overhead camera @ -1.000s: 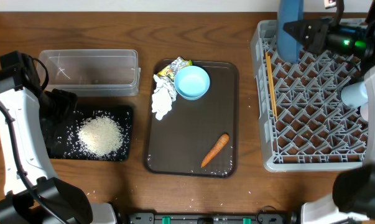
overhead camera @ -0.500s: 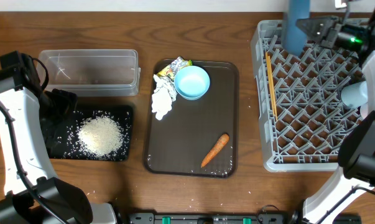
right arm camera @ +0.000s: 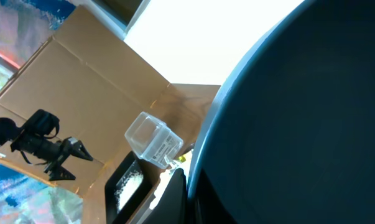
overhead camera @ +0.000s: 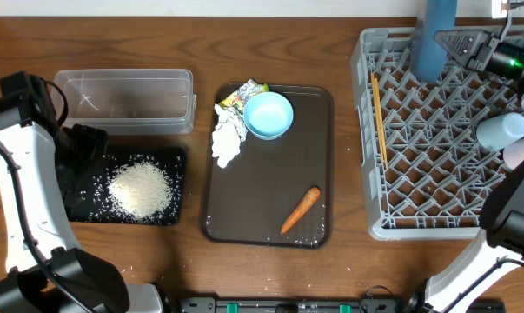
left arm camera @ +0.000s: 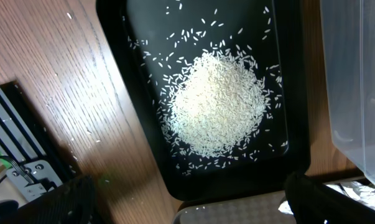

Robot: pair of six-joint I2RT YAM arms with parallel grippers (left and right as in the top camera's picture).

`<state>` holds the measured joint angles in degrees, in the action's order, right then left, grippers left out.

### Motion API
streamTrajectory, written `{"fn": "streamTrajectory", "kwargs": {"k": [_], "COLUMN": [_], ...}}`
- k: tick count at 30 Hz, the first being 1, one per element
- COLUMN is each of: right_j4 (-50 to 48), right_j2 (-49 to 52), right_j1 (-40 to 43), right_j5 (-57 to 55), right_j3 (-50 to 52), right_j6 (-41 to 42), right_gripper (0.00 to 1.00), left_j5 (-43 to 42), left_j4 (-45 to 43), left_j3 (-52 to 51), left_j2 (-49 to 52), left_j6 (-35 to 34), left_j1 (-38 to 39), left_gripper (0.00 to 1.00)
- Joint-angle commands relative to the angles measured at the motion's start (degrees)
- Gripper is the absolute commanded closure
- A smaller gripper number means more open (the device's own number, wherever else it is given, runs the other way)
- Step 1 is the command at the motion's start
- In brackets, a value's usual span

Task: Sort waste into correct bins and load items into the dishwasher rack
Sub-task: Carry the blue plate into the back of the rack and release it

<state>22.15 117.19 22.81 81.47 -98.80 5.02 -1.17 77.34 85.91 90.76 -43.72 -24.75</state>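
My right gripper (overhead camera: 457,41) is shut on the dark blue plate (overhead camera: 434,39), held on edge over the back of the grey dishwasher rack (overhead camera: 370,187); the plate fills the right wrist view (right arm camera: 299,118). Chopsticks (overhead camera: 379,117) lie along the rack's left side and a light blue cup (overhead camera: 498,130) lies at its right. My left gripper (overhead camera: 81,143) is open over the black tray (overhead camera: 176,187) holding rice (overhead camera: 140,189), also seen in the left wrist view (left arm camera: 218,102). The light blue bowl (overhead camera: 268,115), tissue (overhead camera: 228,136), wrapper (overhead camera: 242,94) and carrot (overhead camera: 301,209) sit on the brown tray (overhead camera: 262,196).
The clear tub (overhead camera: 127,100) stands behind the black tray, empty. A few rice grains lie on the wooden table near the front left (overhead camera: 127,269). A white cup shows partly beside the light blue cup.
My right gripper has carried the plate to the right, over the rack's rear rows. The left arm has not moved.
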Motion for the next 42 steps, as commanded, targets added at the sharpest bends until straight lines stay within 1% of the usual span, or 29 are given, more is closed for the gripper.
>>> {"fn": "streamTrajectory", "kwargs": {"k": [1, 10, 14, 18, 21, 22, 24, 25, 28, 30, 32, 33, 34, 42], "right_j4": [-0.22, 0.59, 0.33, 0.39, 0.37, 0.42, 0.87, 1.33, 3.78, 5.75, 7.65, 8.68, 9.57, 16.39], "right_j2": [0.63, 1.11, 1.11, 1.09, 1.09, 0.96, 0.57, 0.22, -1.7, -3.89, -6.56, -8.41, -9.94, -24.57], "right_j1": [-0.15, 1.22, 2.54, 4.59, 6.14, 6.62, 7.32, 7.65, 8.15, 8.24, 8.24, 8.24, 8.24, 8.22], "right_j5": [1.75, -0.39, -2.38, -3.13, -3.69, -3.69, -4.15, -4.81, -8.7, -12.7, -16.98, -19.47, -21.53, -39.76], "right_j3": [0.48, 1.97, 1.97, 1.95, 1.95, 1.95, 1.95, 1.95, 1.95, 1.95, 1.95, 1.95, 1.95, 1.92], "right_j6": [0.09, 1.38, 6.88, 8.9, 11.15, 11.3, 11.32, 11.34, 11.26, 11.21, 10.93, 10.78, 10.8, 10.84], "right_gripper": [0.99, 0.99, 0.99, 0.99, 0.97, 0.94, 0.78, 0.69, 0.5, 0.41, 0.19, 0.02, 0.01, 0.01], "left_j5": [0.28, 0.31, 0.31, 0.31, 0.31, 0.31, 0.28, 0.31, 0.31, 0.31, 0.31, 0.31, 0.31, 0.31], "left_j4": [0.17, 0.17, 0.17, 0.17, 0.17, 0.17, 0.17, 0.17, 0.17, 0.17, 0.17, 0.17, 0.17, 0.17], "left_j3": [0.5, 0.5, 0.5, 0.5, 0.5, 0.5, 0.5, 0.5, 0.5, 0.5, 0.5, 0.5, 0.5, 0.5], "left_j2": [0.55, 0.55, 0.55, 0.55, 0.55, 0.55, 0.55, 0.55, 0.55, 0.55, 0.55, 0.55, 0.55, 0.55], "left_j6": [-0.52, -0.52, -0.5, -0.52, -0.52, -0.52, -0.52, -0.52, -0.52, -0.52, -0.52, -0.52, -0.52, -0.52], "left_j1": [-0.2, -0.2, -0.2, -0.2, -0.2, -0.2, -0.2, -0.2, -0.2, -0.2, -0.2, -0.2, -0.2, -0.2], "left_gripper": [0.01, 0.01, 0.01, 0.01, 0.01, 0.01, 0.01, 0.01, 0.01, 0.0, 0.0, 0.01, 0.01, 0.01]}}
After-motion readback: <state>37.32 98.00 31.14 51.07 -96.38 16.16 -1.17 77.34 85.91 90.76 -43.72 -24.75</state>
